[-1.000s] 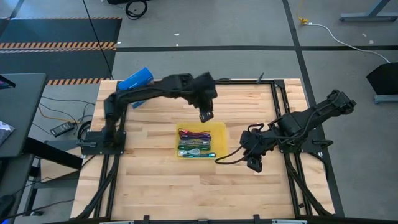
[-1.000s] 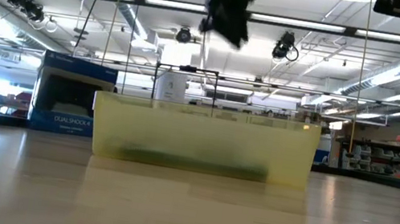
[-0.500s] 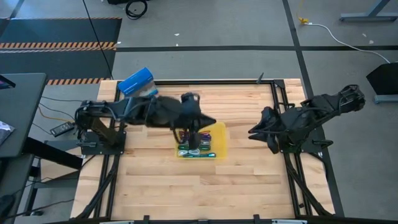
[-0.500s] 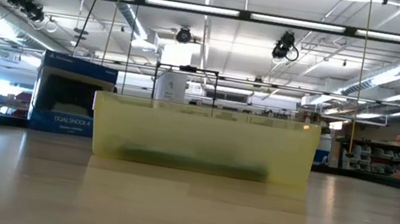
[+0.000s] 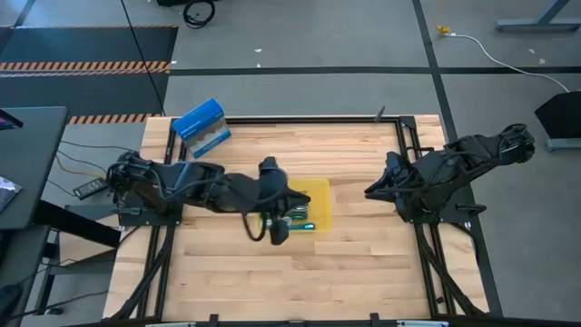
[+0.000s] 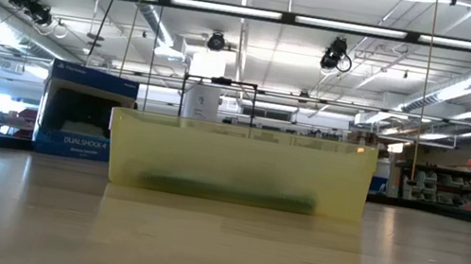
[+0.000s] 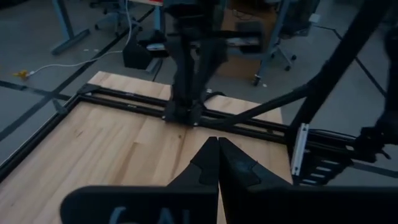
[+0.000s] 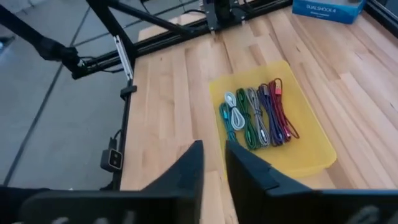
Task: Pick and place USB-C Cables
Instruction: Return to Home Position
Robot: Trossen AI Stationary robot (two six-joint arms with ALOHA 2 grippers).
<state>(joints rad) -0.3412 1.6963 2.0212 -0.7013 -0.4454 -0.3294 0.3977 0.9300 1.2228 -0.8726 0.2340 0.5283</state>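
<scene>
At the centre of the worktop point(image 5: 363, 272), USB-C cables point(image 8: 258, 115) lie in the yellow tray point(image 8: 311, 134); left gripper point(image 7: 217, 146) jaws pressed together, right gripper point(image 8: 214, 152) jaws narrowly spread.

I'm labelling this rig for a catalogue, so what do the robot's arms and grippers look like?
The left arm and right arm are black jointed links with black cabling. The left gripper and right gripper each have two dark tapering fingers; the left's body bears pale lettering.

bright, even light from ceiling strip lights point(image 6: 358, 28); pale glare streaks the counter point(image 6: 4, 199); shadows soft, faint.
</scene>
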